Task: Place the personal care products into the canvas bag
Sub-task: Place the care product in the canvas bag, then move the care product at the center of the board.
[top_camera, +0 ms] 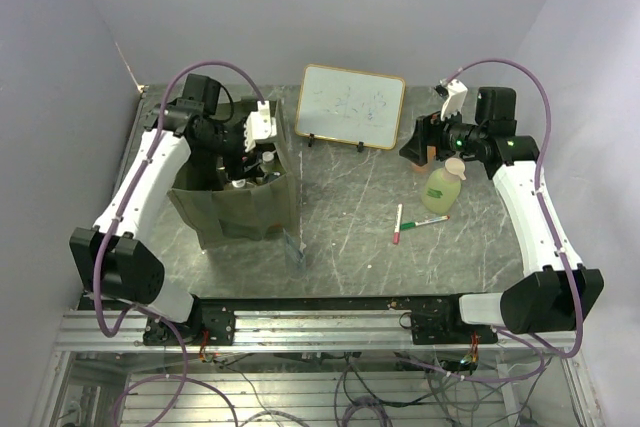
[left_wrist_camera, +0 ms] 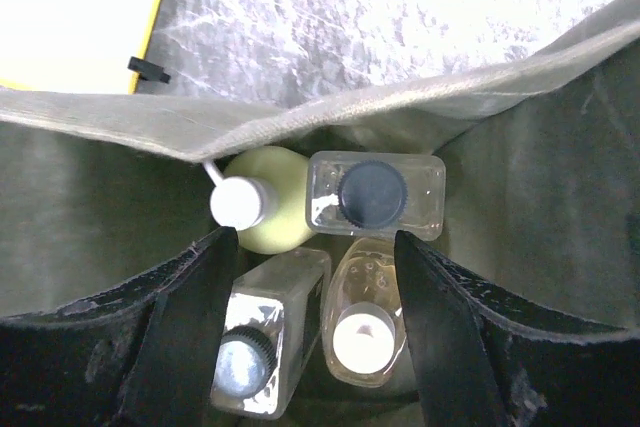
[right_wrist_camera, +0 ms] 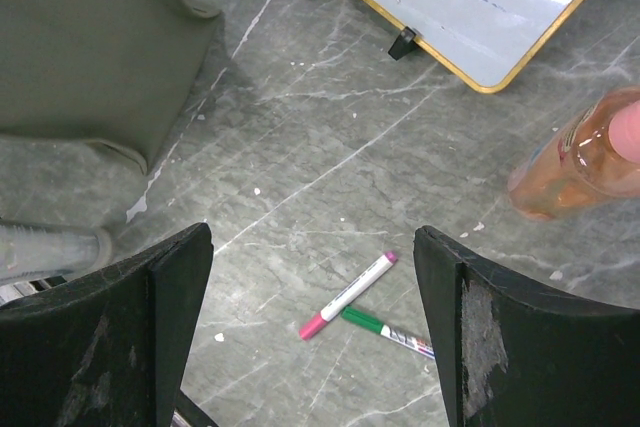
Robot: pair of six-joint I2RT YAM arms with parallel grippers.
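Bottles outstanding: clear bottle beside bag; orange bottle [right_wrist_camera: 575,162] and pump bottle [top_camera: 441,190], standing near right edge of table [top_camera: 350,237]. Your right gripper [right_wrist_camera: 312,242], open, is nearest; orange sits ahead, outside its jaws; left gripper [left_wrist_camera: 315,239] open over bag [top_camera: 235,212].

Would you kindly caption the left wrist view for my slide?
Open left tool poised above four small plastic bottles standing inside the olive-green canvas bag.
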